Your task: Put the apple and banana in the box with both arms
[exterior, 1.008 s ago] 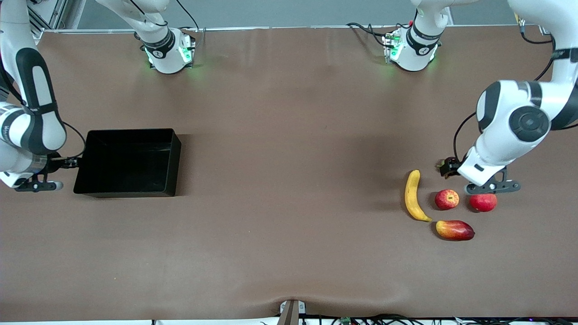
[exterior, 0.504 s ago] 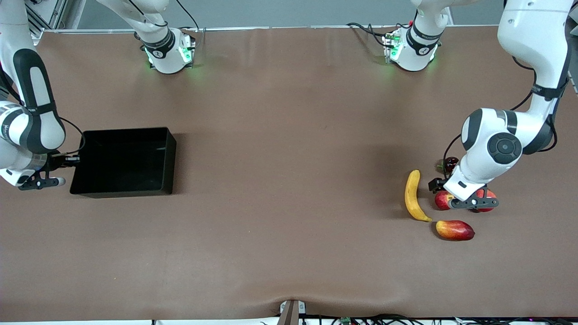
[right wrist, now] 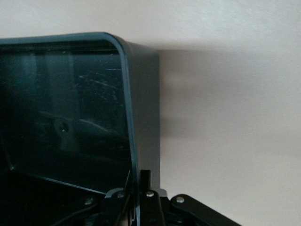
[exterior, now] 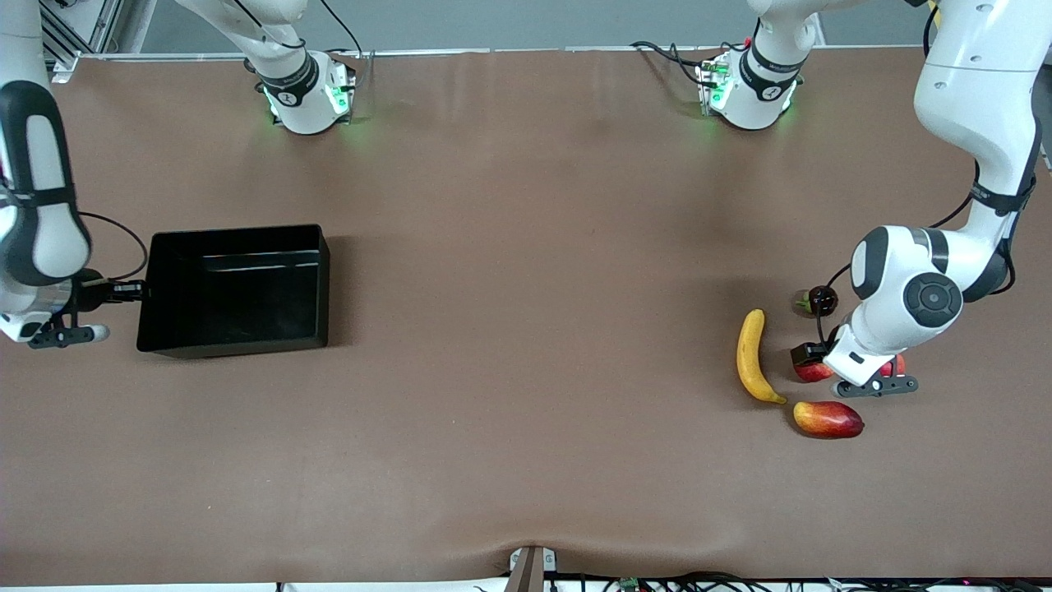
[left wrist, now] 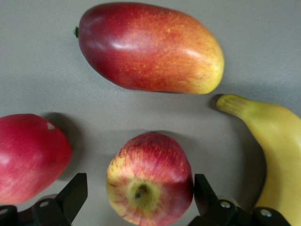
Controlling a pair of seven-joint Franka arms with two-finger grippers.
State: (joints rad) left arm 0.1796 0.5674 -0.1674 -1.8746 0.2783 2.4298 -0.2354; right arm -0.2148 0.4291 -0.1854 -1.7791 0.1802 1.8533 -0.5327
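Observation:
The apple (left wrist: 148, 179) sits on the table between my left gripper's (left wrist: 138, 193) open fingers (left wrist: 75, 194), with a gap on each side. In the front view the left gripper (exterior: 830, 367) covers most of the apple (exterior: 810, 373). The banana (exterior: 752, 355) lies beside it, toward the right arm's end; the wrist view shows the banana (left wrist: 277, 141) too. My right gripper (exterior: 136, 289) is shut on the end wall of the black box (exterior: 238, 231) at the right arm's end of the table. In the right wrist view the box's wall (right wrist: 134, 117) runs between the right gripper's (right wrist: 139, 181) closed fingers.
A red-yellow mango (exterior: 828, 418) lies nearer the front camera than the apple, and shows as the mango (left wrist: 150, 47) in the wrist view. A plain red fruit (left wrist: 28, 155) lies close beside the apple. A small dark fruit (exterior: 819, 300) lies farther from the camera.
My left gripper came down from beside the fruits to straddle the apple. My right gripper closed on the box's wall, and the box shifted slightly.

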